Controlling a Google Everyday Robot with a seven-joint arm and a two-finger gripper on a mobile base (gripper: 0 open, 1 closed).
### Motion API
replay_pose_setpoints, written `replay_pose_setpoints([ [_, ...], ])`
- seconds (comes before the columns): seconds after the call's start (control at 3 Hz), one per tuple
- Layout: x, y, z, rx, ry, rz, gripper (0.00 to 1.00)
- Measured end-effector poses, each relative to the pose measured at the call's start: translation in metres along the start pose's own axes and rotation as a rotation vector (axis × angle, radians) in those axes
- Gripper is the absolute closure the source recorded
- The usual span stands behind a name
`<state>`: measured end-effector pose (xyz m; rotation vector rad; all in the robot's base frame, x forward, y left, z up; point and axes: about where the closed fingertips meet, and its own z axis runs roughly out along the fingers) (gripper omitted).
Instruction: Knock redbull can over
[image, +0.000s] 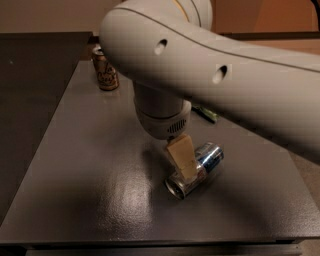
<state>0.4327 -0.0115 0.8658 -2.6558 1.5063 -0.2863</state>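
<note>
The redbull can (196, 171), slim and silver with blue patches, lies on its side on the dark grey table (90, 165), right of the middle, with its open-top end pointing toward the front left. My gripper (185, 162) hangs from the big white arm (210, 65) and sits directly over the can, its tan tip touching or just above the can's side. The arm hides much of the table's back right.
A brown can with cursive script (105, 70) stands upright at the table's back left corner. A green packet (207, 114) peeks out behind the arm at the right. The table's front edge (150, 240) is near the bottom.
</note>
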Motion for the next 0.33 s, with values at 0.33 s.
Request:
replay_pose_setpoints([
  [0.33,0.0000,0.0000,0.0000,0.000,0.000,0.000,0.00],
])
